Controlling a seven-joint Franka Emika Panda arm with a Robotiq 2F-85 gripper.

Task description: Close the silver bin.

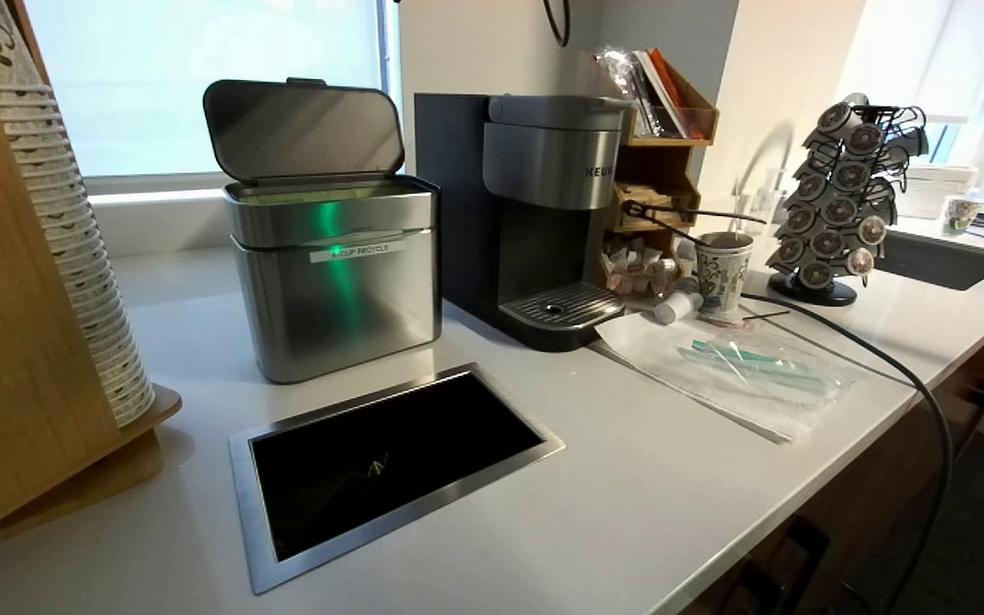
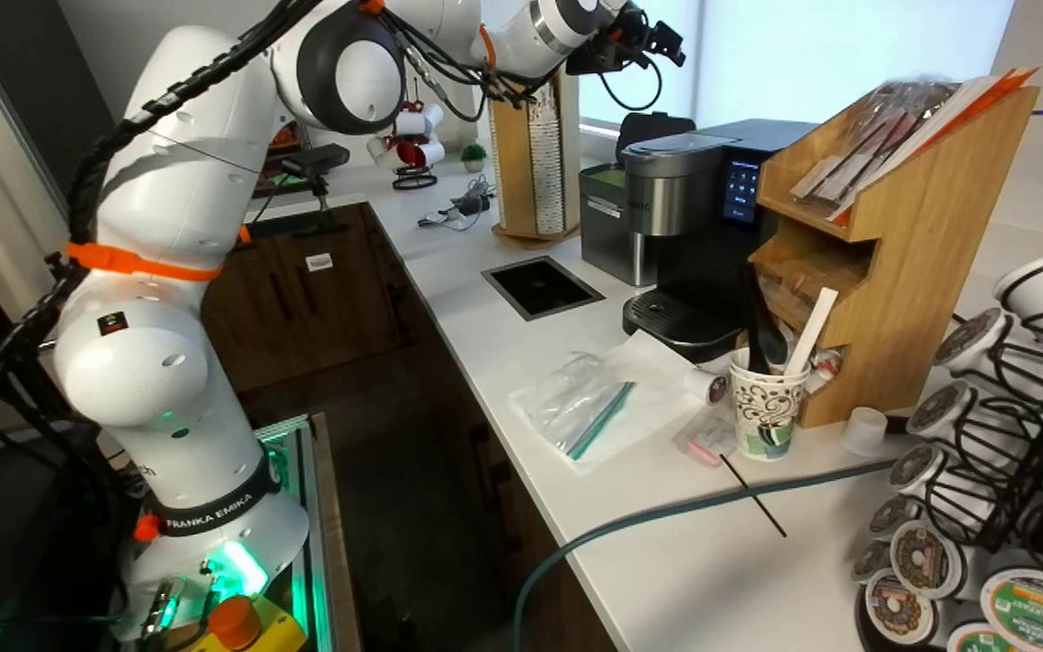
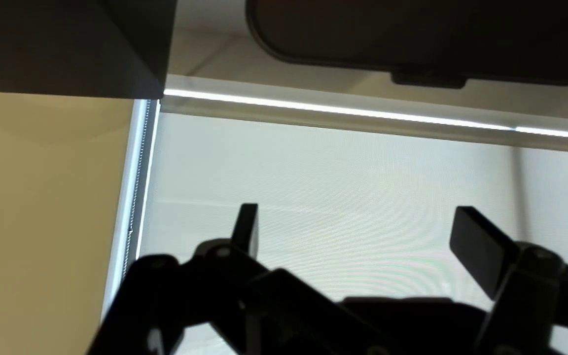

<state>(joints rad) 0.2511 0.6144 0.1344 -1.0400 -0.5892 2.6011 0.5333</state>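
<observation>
The silver bin (image 1: 338,299) stands on the counter beside the coffee machine, its dark grey lid (image 1: 308,132) raised upright at the window side. A green glow lies on its front. In an exterior view the bin (image 2: 601,231) is partly hidden behind the coffee machine, and its raised lid (image 2: 657,127) shows behind. My gripper (image 2: 662,43) is high above the counter, above the bin's lid and apart from it. In the wrist view, which appears upside down, my gripper (image 3: 358,222) is open with nothing between its fingers, and the dark lid (image 3: 427,39) is at the top edge.
The coffee machine (image 1: 552,171) stands right beside the bin; its dark body (image 3: 67,49) also shows in the wrist view. A wooden cup holder (image 1: 31,299) is on the bin's other side. A steel-rimmed opening (image 1: 458,495) lies in front. The window blind (image 3: 338,187) is behind.
</observation>
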